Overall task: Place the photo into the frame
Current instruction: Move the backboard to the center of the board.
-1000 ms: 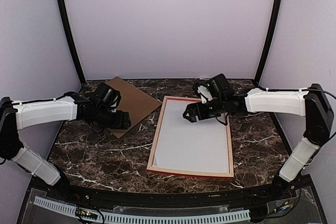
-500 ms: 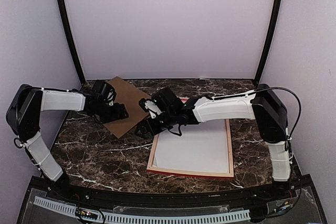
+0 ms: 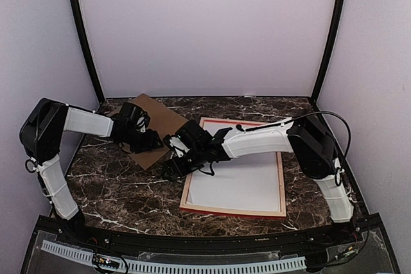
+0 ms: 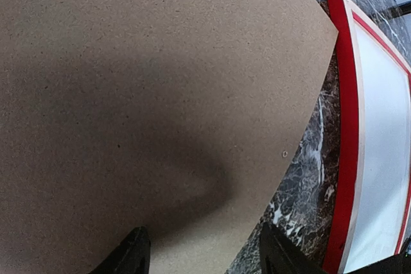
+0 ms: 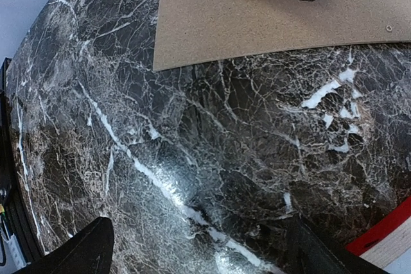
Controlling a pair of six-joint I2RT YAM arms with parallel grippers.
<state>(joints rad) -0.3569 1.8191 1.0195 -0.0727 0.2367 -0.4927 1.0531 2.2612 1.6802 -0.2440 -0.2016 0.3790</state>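
Top external view: the frame (image 3: 231, 212) is laid flat on the surface (image 3: 115, 184), with what seems the photo (image 3: 241, 181) inside, white back up. The left fingers (image 4: 137, 256) and right fingers (image 5: 90, 248) are spread, empty, crowded near the brown board (image 3: 160, 115); a collision is risked.

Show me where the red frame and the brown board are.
frame (image 3: 232, 212), top external view, on its near rail.
brown board (image 4: 160, 62), left wrist view, middle of its flat face.

Bare surface (image 3: 115, 190) lies open along the near edge and near-left corner. The frame (image 3: 231, 212) (centre-right), brown board (image 3: 164, 117) (far-left) and outstretched right arm (image 3: 257, 140) block the middle.
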